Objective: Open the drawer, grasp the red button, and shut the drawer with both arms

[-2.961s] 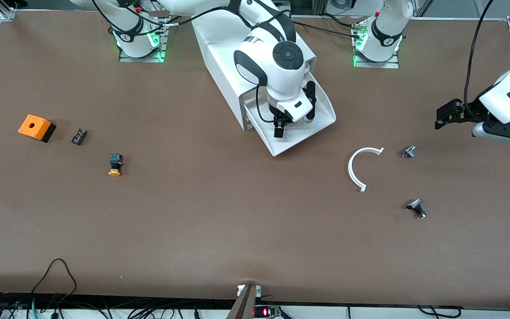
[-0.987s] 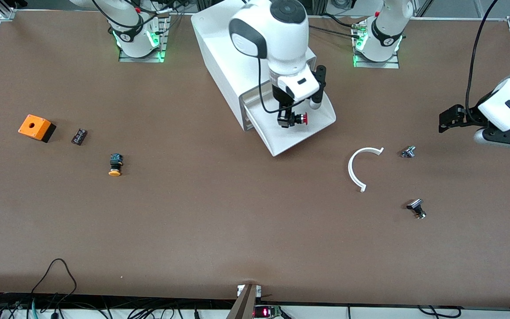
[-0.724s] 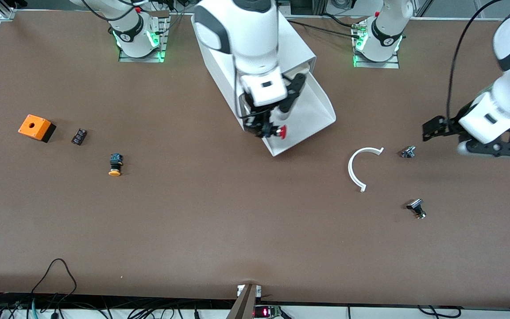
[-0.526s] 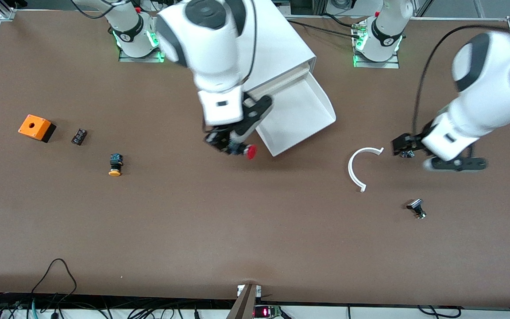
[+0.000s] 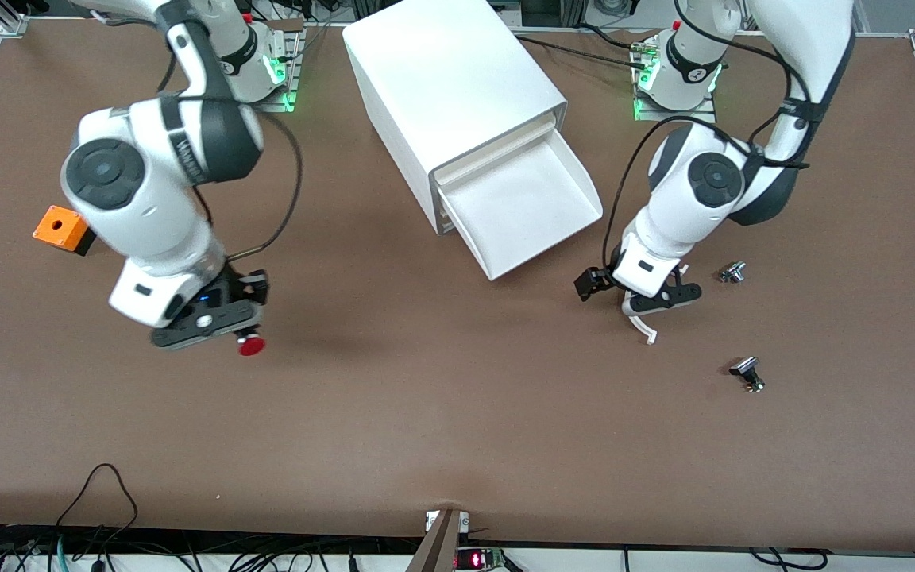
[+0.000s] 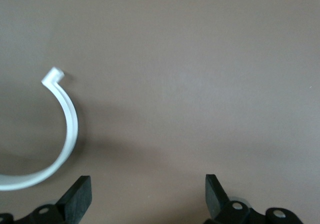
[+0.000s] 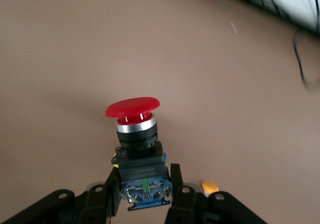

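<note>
A small black-and-metal part (image 5: 747, 373) lies nearest the front camera, toward the left arm's end of the brown surface (image 5: 457, 429). The right gripper (image 5: 229, 327) hangs over bare surface toward the right arm's end, its fingers (image 7: 181, 196) clamped on the black body of the red-capped button (image 5: 250, 345); the cap sticks out past the fingertips and the button is off the surface. In the right wrist view the button (image 7: 136, 144) sits between the fingers, cap pointing away from the wrist. The left gripper (image 5: 594, 283) hovers low over the white curved strip (image 5: 642, 326), jaws spread wide with nothing between them; the left wrist view shows its fingertips (image 6: 79, 196) apart over bare surface, with the strip (image 6: 60, 139) beside one tip. A small metal part (image 5: 733, 272) lies just farther from the camera than the strip. The drawer (image 5: 525, 210) is pulled out of the white cabinet (image 5: 449, 87) at mid-table, its tray empty. Toward the right arm's end an orange box with a hole (image 5: 62, 228) sits partly hidden by the right arm (image 5: 148, 183).
</note>
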### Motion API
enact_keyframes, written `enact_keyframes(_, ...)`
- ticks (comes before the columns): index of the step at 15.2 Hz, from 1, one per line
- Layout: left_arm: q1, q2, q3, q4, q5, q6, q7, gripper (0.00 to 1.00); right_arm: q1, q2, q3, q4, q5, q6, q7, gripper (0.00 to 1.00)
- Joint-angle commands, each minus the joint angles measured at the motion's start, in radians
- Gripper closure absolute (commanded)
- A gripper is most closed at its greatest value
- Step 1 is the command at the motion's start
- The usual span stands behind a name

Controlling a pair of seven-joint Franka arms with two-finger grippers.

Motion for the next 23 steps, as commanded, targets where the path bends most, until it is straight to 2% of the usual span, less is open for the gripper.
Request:
enact_keyframes(1,-0.033,-0.019,0.0,-0.047,-0.015,0.017,-0.09,0.0,-0.061,-0.079,0.021,-0.178,0.014,0.056,0.168,0.75)
enact_keyframes(4,-0.075,-0.027,-0.069,-0.09,-0.018,0.032,-0.257,0.0,-0.087,-0.093,0.022,-0.298,0.02,0.119,0.27,0.74)
enact_keyframes(7,-0.08,-0.055,-0.138,-0.148,-0.018,0.034,-0.299,0.0,-0.109,-0.102,0.026,-0.48,0.043,0.32,0.317,0.73)
enact_keyframes(9,-0.08,-0.064,-0.196,-0.174,-0.022,0.033,-0.301,0.0,-0.107,-0.095,0.03,-0.559,0.041,0.414,0.343,0.73)
enact_keyframes(13,-0.08,-0.069,-0.296,-0.199,-0.022,0.034,-0.391,0.0,-0.106,-0.05,0.053,-0.596,0.034,0.491,0.344,0.73)
enact_keyframes(14,-0.08,-0.069,-0.315,-0.204,-0.022,0.034,-0.428,0.0,-0.106,-0.035,0.058,-0.593,0.035,0.506,0.344,0.7)
enact_keyframes(16,-0.08,-0.069,-0.353,-0.214,-0.022,0.034,-0.481,0.0,-0.106,-0.029,0.061,-0.568,0.041,0.508,0.342,0.41)
enact_keyframes(17,-0.08,-0.069,-0.358,-0.216,-0.022,0.034,-0.495,0.0,-0.106,-0.033,0.061,-0.548,0.043,0.496,0.337,0.34)
enact_keyframes(19,-0.08,-0.069,-0.358,-0.219,-0.022,0.034,-0.494,0.0,-0.106,-0.039,0.061,-0.527,0.041,0.453,0.339,0.3)
enact_keyframes(21,-0.071,-0.069,-0.355,-0.219,-0.02,0.034,-0.48,0.0,-0.106,-0.042,0.061,-0.521,0.038,0.451,0.337,0.01)
enact_keyframes(23,-0.039,-0.069,-0.33,-0.211,-0.014,0.034,-0.474,0.0,-0.106,-0.052,0.061,-0.49,0.041,0.425,0.337,0.01)
